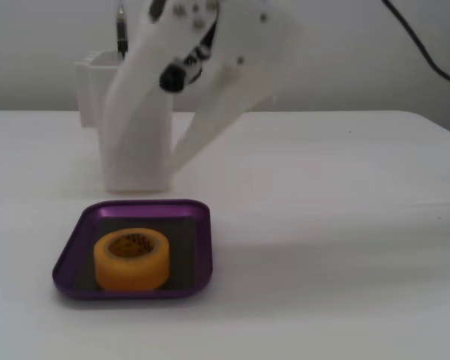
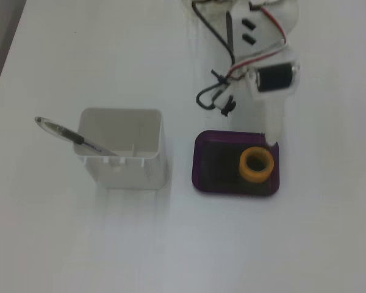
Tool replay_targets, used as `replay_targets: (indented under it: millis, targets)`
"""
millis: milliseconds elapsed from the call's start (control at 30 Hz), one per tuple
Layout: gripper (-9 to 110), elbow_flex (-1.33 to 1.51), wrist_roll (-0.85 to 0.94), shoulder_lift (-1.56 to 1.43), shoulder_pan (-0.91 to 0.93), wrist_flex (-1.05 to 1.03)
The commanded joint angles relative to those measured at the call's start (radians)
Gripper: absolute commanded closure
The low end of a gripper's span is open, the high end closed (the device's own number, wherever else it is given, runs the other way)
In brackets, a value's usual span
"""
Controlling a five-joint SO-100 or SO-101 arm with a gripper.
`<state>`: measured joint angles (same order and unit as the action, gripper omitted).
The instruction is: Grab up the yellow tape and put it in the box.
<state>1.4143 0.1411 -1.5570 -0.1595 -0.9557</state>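
Note:
The yellow tape (image 1: 131, 260) lies flat inside the box (image 1: 73, 251), a shallow purple tray, in its front left part in one fixed view. In the other fixed view the tape (image 2: 257, 165) sits in the right half of the box (image 2: 201, 168). My white gripper (image 1: 169, 169) hangs just behind the box, above the table and clear of the tape. From above, the gripper (image 2: 272, 135) points at the box's far right corner. Its jaws appear to meet at the tips and hold nothing.
A tall white square container (image 2: 125, 149) with a black pen (image 2: 73, 137) stands left of the box seen from above; in the other fixed view the container (image 1: 90, 82) is partly hidden behind the arm. Loose black cables (image 2: 212, 97) hang from the arm near its wrist.

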Motion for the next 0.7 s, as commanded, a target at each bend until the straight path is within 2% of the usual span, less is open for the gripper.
replay_targets:
  millis: [0,167,333,667]
  targets:
    - [87,-0.072,0.003,-0.236,-0.002,-0.124]
    - [87,0.017,-0.006,-0.5,0.008,-0.291]
    - [87,0.321,-0.006,-0.764,0.014,-0.302]
    - [87,1.006,-0.002,-1.341,0.067,-0.075]
